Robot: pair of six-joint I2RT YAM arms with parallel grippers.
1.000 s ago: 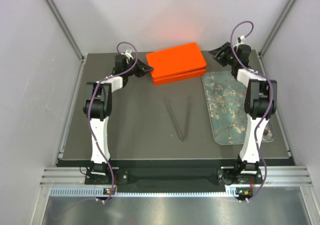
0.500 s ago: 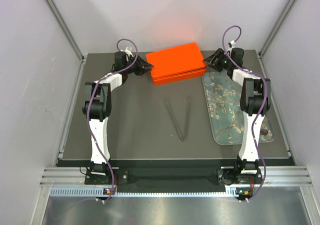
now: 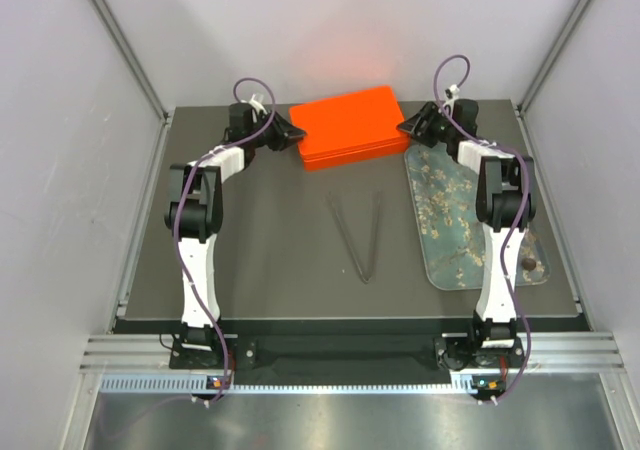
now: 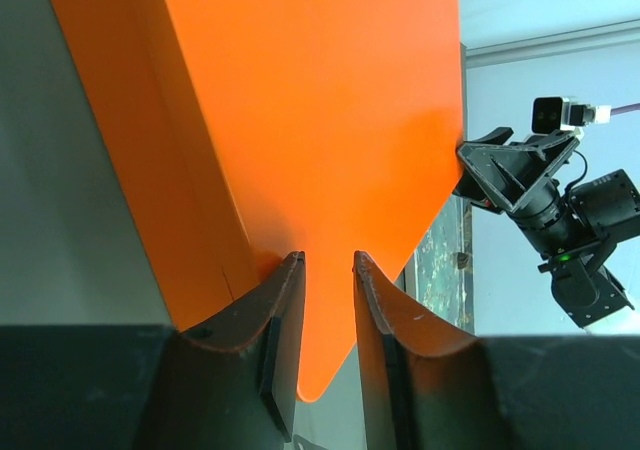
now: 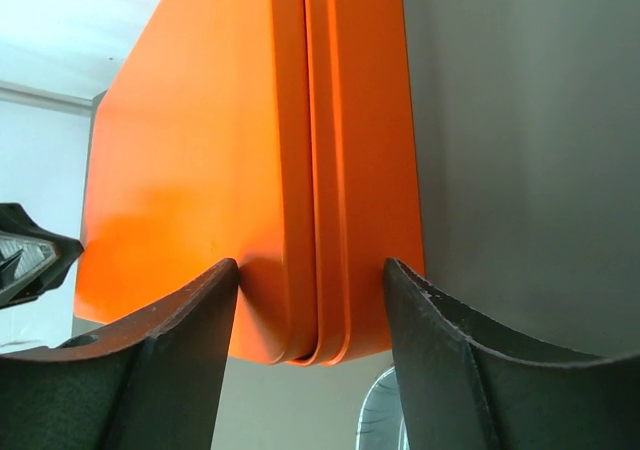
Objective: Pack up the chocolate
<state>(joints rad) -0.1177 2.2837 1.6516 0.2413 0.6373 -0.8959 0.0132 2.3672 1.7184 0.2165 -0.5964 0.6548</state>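
Where the bench (image 3: 280,240) holds an orange box (image 3: 350,125) and a tray (image 3: 445,210), the left tool (image 3: 297,137) and right tool (image 3: 408,128) flank the box.
The left's jaws stand narrowly parted at its left corner, the right's wider astride its right end; whether either grips cannot be told. One chocolate (image 3: 527,265) lump lies on the tray's near right corner.

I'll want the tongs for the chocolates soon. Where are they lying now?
In the top view, the tongs lie in the middle of the table, on the near side of the orange box and left of the flowered tray, touching neither.
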